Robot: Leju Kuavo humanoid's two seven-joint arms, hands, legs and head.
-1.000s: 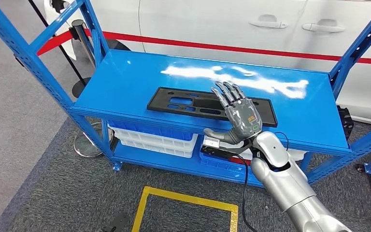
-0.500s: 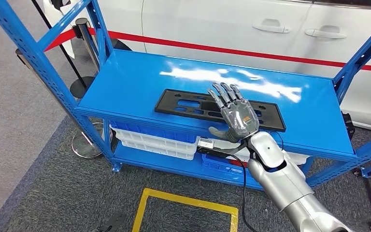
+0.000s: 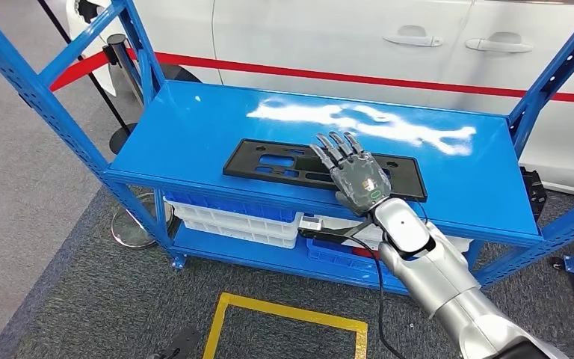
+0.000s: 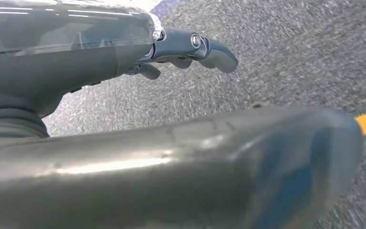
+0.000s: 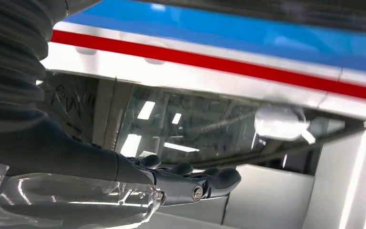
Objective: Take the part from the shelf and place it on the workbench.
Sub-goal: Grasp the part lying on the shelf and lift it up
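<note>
Lying flat on the top board of the blue shelf (image 3: 194,127), the black part (image 3: 284,163) is a long, thin panel with several slots cut through it. It is sitting toward the front edge of that board, roughly midway along it.

The right robot hand (image 3: 353,176) is reaching over the front edge of the shelf, with its fingers (image 3: 334,149) stretched out, slightly apart and lying over the right half of the part. The palm is facing down and the hand is grasping nothing; whether the fingertips are touching the part cannot be told. In the right wrist view the same robot hand (image 5: 124,186) is showing straight, unclenched fingers.

The left robot hand (image 4: 124,47) is hanging over grey carpet (image 4: 290,57), away from the shelf, with its fingers bent gently and holding nothing.

On the lower board of the shelf, white and blue bins (image 3: 232,217) are resting below the part. Behind the shelf, a white car (image 3: 344,37) is standing behind a red barrier tape. On the floor in front of the shelf, a yellow outline (image 3: 288,314) is marking a square.
</note>
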